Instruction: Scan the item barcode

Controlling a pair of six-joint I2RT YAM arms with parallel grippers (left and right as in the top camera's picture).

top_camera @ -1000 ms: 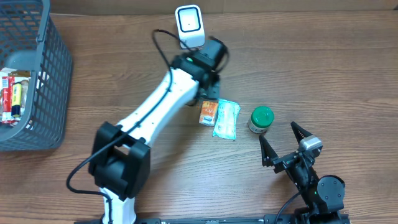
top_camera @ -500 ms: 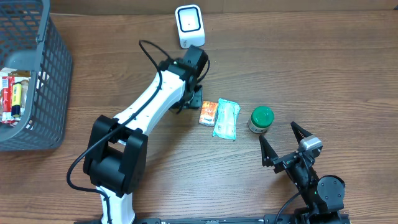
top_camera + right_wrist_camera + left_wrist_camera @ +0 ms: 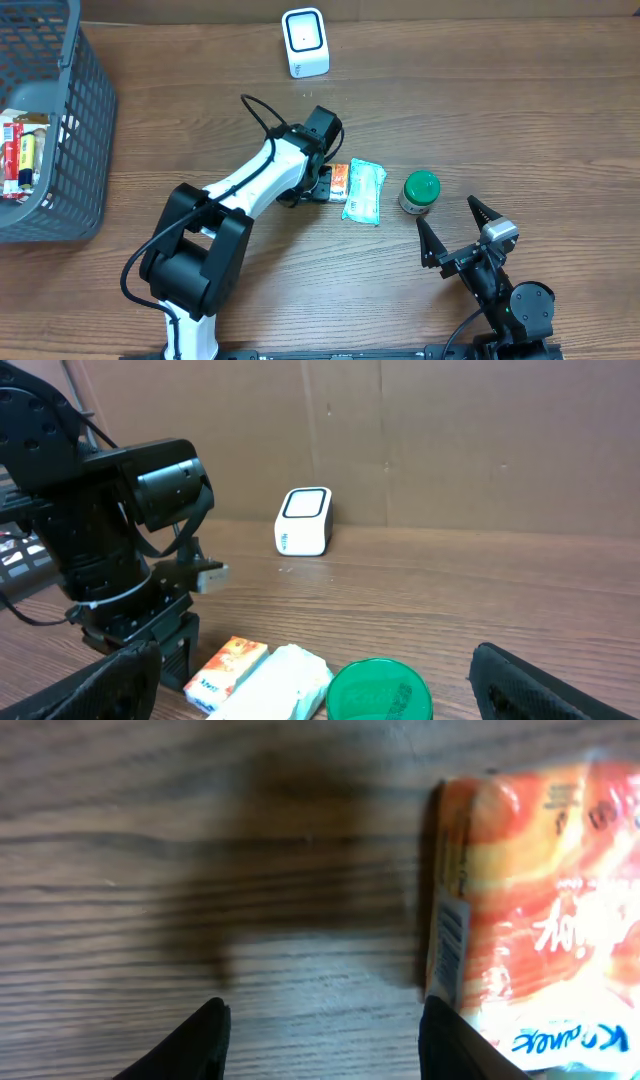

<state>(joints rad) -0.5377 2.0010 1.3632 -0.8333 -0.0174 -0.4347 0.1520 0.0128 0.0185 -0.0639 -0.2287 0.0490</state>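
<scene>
Orange packet (image 3: 530, 890) is lying just right of our parted, empty left jaws: we are judging pickup pending, needing a rightward shift, then clenching; right jaws released.

Wooden bench (image 3: 520, 110): white scanner (image 3: 305, 42) at far edge; grey basket (image 3: 75, 150) (packets inside); orange packet (image 3: 338, 180), pale pouch (image 3: 364, 191) and green-lidded jar (image 3: 420, 192) in a row. Left hand (image 3: 321, 186) beside the packet; right hand (image 3: 462, 236) spread wide, empty.
</scene>
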